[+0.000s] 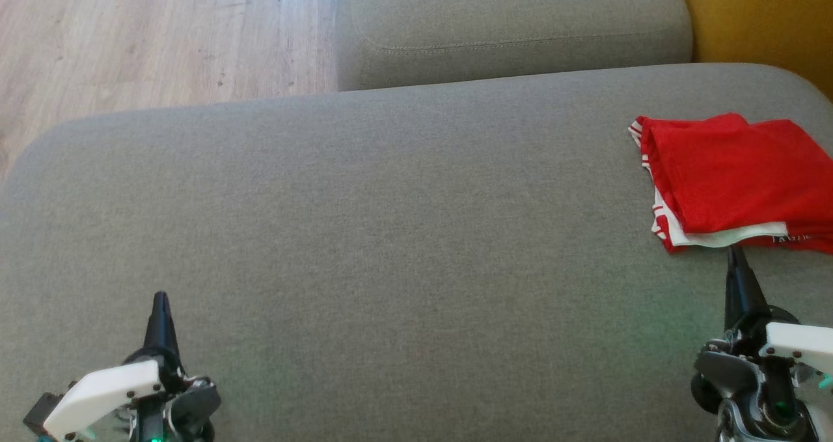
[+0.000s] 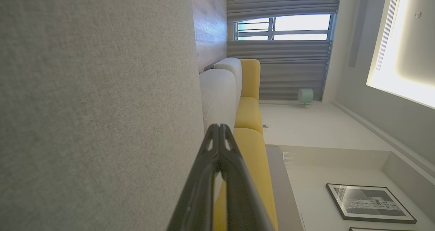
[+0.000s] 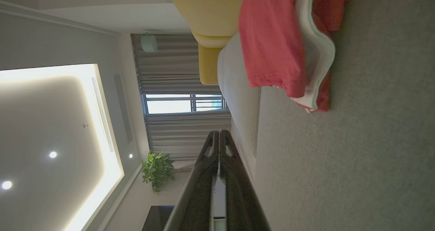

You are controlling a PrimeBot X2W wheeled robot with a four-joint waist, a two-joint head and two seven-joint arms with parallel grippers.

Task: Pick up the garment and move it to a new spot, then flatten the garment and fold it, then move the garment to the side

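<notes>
Wide grey fabric sofa seat (image 1: 390,247), with a second grey cushion (image 1: 507,32) behind it. Light wood plank floor (image 1: 130,45) at upper left. Yellow sofa section (image 2: 249,112) beside the grey. Grey pleated curtains (image 2: 289,74) around a bright window (image 2: 299,27). Framed picture (image 2: 370,203) on a white wall. Potted plant (image 3: 156,169) near the curtains. Lit ceiling recess (image 3: 51,115), small spotlights (image 3: 52,154).

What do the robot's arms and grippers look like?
The left gripper and right gripper match. Each has two long, black, tapering fingers with small cut-outs near the tips. Behind them sit white covers with screws, over grey-black metal, and small green lights.
</notes>
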